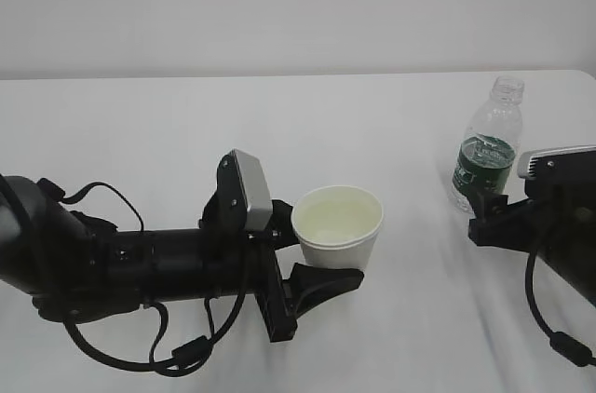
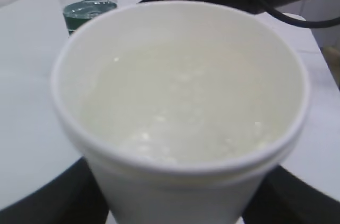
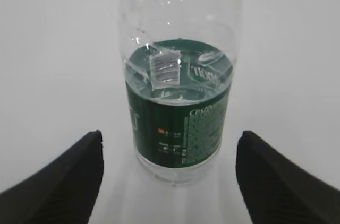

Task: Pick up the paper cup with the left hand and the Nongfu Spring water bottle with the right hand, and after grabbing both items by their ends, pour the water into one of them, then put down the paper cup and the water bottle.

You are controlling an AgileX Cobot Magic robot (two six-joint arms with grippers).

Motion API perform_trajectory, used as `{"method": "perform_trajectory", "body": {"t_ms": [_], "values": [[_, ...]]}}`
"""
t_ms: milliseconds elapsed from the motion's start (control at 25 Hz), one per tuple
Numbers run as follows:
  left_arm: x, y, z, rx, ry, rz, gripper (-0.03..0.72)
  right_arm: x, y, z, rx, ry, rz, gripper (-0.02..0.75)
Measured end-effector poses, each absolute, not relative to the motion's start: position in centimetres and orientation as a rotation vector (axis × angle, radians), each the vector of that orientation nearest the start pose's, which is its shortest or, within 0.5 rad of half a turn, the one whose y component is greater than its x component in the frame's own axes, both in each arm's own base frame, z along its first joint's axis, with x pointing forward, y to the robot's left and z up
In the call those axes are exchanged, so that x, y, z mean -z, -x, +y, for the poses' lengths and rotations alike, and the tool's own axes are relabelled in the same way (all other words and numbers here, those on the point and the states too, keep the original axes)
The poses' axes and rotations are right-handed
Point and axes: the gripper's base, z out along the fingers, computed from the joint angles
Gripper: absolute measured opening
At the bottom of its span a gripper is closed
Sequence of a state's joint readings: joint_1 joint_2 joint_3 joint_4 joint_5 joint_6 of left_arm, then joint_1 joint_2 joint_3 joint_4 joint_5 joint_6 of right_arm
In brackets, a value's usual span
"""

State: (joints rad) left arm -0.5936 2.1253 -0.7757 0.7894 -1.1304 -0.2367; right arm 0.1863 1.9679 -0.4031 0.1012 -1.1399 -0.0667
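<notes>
Two items, one table (image 1: 140, 123): paper cup (image 1: 337, 225), water inside, gripped by left hand (image 1: 312, 258); Nongfu Spring water bottle (image 1: 487, 146) standing free between right hand's (image 1: 491, 211) wide-open jaws. Pouring apparently done; cup awaits release.

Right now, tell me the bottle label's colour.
Dark green with pale print, clearest in the right wrist view, on the water bottle.

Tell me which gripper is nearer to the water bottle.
Right. The right gripper has its open fingers on either side of the water bottle, not touching it. The left gripper is across the table, around the paper cup.
</notes>
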Motion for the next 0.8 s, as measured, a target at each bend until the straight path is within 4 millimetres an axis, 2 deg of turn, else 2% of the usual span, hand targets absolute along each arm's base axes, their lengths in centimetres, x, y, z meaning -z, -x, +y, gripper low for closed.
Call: {"method": "perform_trajectory", "body": {"t_ms": [800], "values": [[-9.6,-27.9,-23.2,0.755,-0.849,1.581,0.477,-9.0,-27.0,4.2,-0.025,0.134,1.912,0.593]]}}
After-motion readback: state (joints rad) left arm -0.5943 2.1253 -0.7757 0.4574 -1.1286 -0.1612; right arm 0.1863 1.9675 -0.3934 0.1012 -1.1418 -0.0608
